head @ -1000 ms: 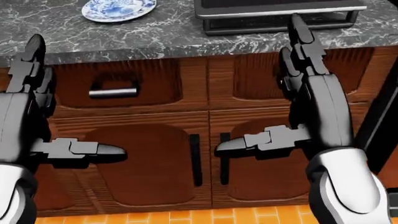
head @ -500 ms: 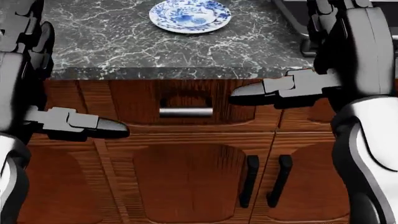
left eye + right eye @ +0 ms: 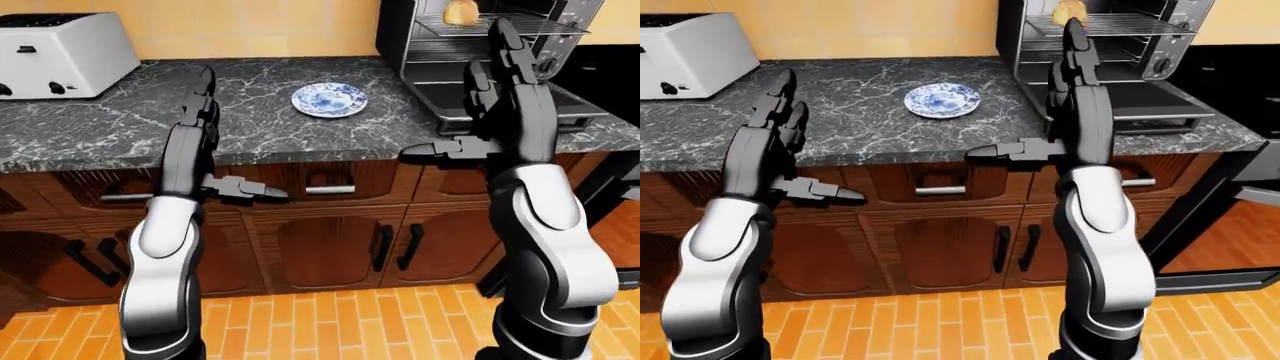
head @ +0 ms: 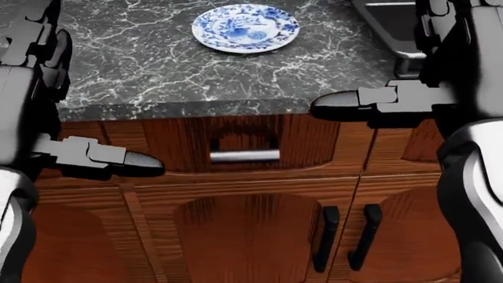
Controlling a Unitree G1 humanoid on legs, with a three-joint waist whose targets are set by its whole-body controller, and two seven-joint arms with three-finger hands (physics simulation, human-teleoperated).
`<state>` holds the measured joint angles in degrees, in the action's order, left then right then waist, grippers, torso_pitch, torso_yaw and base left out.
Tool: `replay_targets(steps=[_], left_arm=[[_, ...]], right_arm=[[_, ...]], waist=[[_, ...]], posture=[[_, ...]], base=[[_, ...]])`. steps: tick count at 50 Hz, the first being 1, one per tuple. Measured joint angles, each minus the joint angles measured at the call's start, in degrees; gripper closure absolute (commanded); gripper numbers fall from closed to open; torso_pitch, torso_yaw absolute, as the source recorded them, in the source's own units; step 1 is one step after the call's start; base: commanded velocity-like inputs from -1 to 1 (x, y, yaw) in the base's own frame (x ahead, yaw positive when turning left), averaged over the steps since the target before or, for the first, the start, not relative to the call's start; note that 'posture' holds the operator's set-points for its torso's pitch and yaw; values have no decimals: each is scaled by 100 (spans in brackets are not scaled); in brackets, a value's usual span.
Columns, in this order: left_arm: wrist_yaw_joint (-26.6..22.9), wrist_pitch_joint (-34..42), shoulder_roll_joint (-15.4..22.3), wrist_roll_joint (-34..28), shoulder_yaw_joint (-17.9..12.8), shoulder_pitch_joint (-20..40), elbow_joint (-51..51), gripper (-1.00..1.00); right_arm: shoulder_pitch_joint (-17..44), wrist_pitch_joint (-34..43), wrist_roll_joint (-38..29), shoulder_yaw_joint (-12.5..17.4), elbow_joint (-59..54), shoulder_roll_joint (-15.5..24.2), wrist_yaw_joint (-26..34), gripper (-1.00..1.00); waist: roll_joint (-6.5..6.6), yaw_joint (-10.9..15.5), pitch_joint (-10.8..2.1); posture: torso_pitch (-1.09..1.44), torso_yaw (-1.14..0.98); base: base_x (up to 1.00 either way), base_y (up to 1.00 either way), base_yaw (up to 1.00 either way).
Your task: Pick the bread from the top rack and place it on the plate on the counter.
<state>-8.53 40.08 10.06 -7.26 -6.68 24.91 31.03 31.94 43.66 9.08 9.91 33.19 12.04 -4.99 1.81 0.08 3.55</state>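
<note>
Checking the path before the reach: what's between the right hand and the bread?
In the left-eye view, only the oven's top rack lies between the right hand and the bread; the open oven door sits below the hand.

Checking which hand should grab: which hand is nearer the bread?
Right. The right hand points up just below the bread in the oven; the left hand is far left.
</note>
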Motion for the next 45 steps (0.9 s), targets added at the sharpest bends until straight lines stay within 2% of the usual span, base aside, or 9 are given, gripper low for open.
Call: replay_targets(steps=[1, 6, 14, 18, 27, 31, 36, 39, 45], left_arm=[[6, -1, 15, -7, -29, 19, 6, -100], [81, -3, 45, -52, -206, -62, 69, -100], [96, -77, 31, -32, -130, 45, 126, -100], [47, -16, -12, 51, 0, -42, 17, -100], [156, -131, 44, 99, -122, 32, 124, -100], [203, -66, 75, 69, -213, -36, -11, -100], [185, -48, 106, 74, -192, -11, 86, -100], [168, -33, 76, 75, -182, -35, 21, -100], [112, -17, 109, 111, -108, 118, 47, -100]], right_arm=[[25, -23, 9, -20, -1, 1, -1, -100], [-27, -89, 51, -212, -79, -66, 43, -100], [77, -156, 42, -83, 63, -9, 21, -100], [-19, -65, 1, 32, -51, 9, -53, -100], [132, -99, 5, -52, 25, 23, -11, -100], [84, -44, 58, -179, -45, -38, 28, -100], [113, 39, 28, -125, -43, -6, 12, -100], [156, 77, 38, -122, -8, 19, 14, -100], [329, 213, 19, 27, 96, 125, -36, -100]], waist=[[121, 3, 9], [142, 130, -68], [-506, 171, -127], [-468, 5, -42], [132, -111, -129], [205, -3, 23], [-126, 3, 139], [-431, 6, -17], [-413, -87, -161]], posture=[[0, 0], [0, 0], [0, 0], [0, 0], [0, 0], [0, 0], [0, 0], [0, 0], [0, 0]], base=[[39, -27, 0], [44, -22, 0], [54, -11, 0], [54, -12, 0], [51, -10, 0], [6, 0, 0], [1, 0, 0], [14, 0, 0], [9, 0, 0]])
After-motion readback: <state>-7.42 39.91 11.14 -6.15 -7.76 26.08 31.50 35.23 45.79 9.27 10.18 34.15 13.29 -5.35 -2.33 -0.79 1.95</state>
